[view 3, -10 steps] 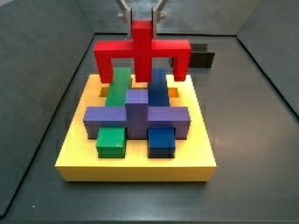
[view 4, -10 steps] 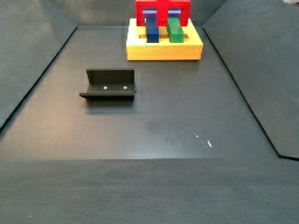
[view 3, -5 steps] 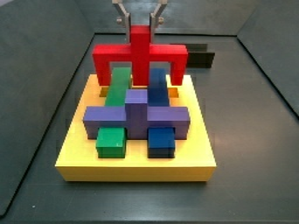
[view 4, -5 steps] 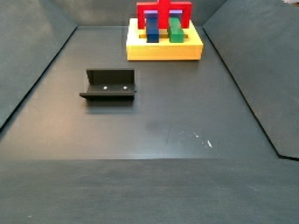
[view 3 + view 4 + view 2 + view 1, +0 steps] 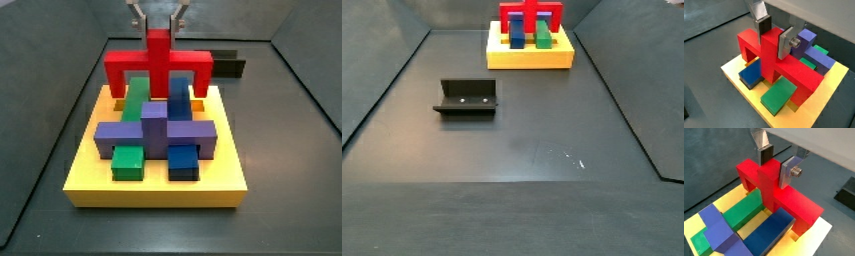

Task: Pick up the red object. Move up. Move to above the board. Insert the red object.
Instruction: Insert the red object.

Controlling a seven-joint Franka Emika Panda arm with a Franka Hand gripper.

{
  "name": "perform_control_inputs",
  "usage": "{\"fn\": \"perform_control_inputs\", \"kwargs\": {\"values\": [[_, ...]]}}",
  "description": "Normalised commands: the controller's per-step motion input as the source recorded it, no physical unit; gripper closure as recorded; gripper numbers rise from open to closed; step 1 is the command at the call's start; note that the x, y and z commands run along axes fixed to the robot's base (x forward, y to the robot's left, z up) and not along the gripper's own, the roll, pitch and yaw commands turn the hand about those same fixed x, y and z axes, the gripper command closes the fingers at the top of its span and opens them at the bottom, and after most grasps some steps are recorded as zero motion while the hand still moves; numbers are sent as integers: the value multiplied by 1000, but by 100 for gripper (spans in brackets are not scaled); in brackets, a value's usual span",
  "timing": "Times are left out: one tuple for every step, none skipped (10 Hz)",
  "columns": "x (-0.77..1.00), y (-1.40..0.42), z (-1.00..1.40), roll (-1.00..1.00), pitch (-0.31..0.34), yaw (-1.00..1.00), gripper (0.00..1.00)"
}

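Three steps done | your gripper (image 5: 775, 162) clamps red object (image 5: 160, 64) over board (image 5: 83, 178) | insertion remains; legs not seated.

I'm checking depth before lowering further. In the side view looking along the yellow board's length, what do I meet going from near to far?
Front edge of the thick yellow square board → long green bar and long blue bar side by side → purple cross block → bright red arch piece, its post held in the gripper → dark L-shaped fixture.
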Motion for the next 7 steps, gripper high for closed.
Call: {"fn": "perform_control_inputs", "kwargs": {"values": [[0,0,-111,-27,0,0,100],[37,0,-194,-31,0,0,100],[26,0,-351,-4,0,0,100],[20,0,-560,0,-30,-31,100],[69,0,-560,-10,-26,-37,100],[91,0,-569,-9,-7,-37,100],[120,0,-571,-16,-3,-31,100]]}}
